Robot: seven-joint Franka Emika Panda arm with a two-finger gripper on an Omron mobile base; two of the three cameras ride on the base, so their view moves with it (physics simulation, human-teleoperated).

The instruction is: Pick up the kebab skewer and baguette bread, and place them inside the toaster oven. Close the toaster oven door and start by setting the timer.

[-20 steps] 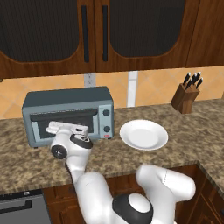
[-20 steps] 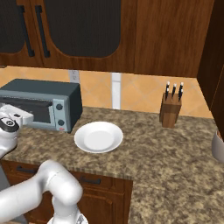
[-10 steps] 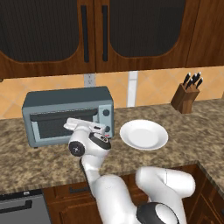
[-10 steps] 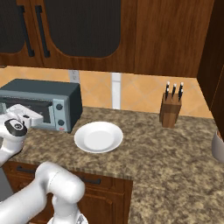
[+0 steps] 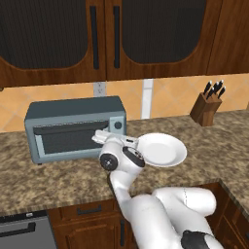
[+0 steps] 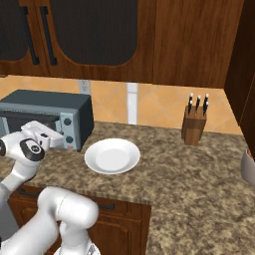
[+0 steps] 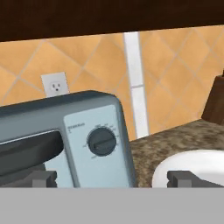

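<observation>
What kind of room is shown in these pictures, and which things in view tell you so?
It looks like a home kitchen, a rendered one. A toaster oven stands on a speckled stone counter near a white plate, a knife block stands by the tiled wall, and dark wooden cabinets hang above.

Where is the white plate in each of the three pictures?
Left base view: white plate right of centre, beside the toaster oven.
Right base view: left of centre, in front of the oven.
Hand view: only its rim, bottom right corner.
Shared landmark: the toaster oven, always left of the plate.
</observation>
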